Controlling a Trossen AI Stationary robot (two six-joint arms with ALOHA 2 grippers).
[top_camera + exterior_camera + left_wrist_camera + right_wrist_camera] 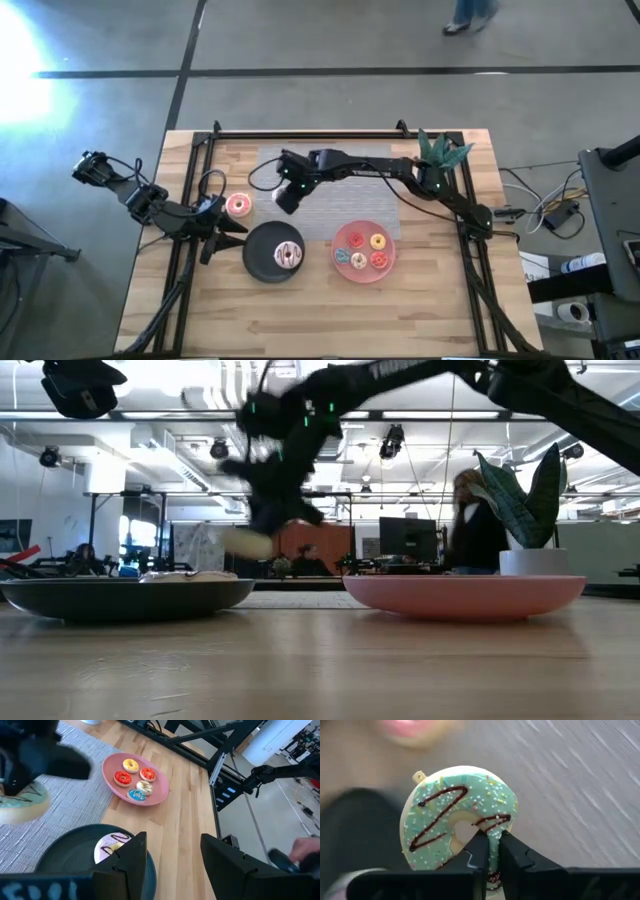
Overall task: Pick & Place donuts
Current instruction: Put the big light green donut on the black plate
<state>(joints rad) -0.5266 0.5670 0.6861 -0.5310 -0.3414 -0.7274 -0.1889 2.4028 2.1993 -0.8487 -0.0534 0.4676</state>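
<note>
Green donut [457,815]: it hung in the air, pinched at its lower rim, with mint icing, dark drizzle and sprinkles facing the right wrist camera; in the high view it was hidden under the gripper, above the grey mat at about 12 o'clock from the black plate.
Right gripper [490,851]: its two fingers were clamped on the green donut's ring, one through the hole and one outside; in the high view it sat near the table's middle [287,195], with the arm reaching in from 3 o'clock.
White donut [289,256]: it lay flat on the black plate, white icing with dark drizzle, toward the plate's 3 o'clock side.
Black plate [262,262]: it stood on the wood just at 9 o'clock of the pink plate, apart from it.
Pink donut [238,205]: it lay flat on the table at about 11 o'clock of the black plate, near the left gripper.
Small donuts: five lay on the pink plate, yellow [378,241], red [380,260], another red [352,241], a pale one and a blue one.
Pink plate [364,275]: it stood at 3 o'clock of the black plate.
Left gripper [172,857]: its fingers stood apart and held nothing, hovering over the near rim of the black plate; in the high view it was at the table's 9 o'clock edge [222,232].
Grey mat [375,215]: it lay on the wood at 12 o'clock of both plates.
Potted plant [442,152]: it stood at the table's far corner, around 1 o'clock.
</note>
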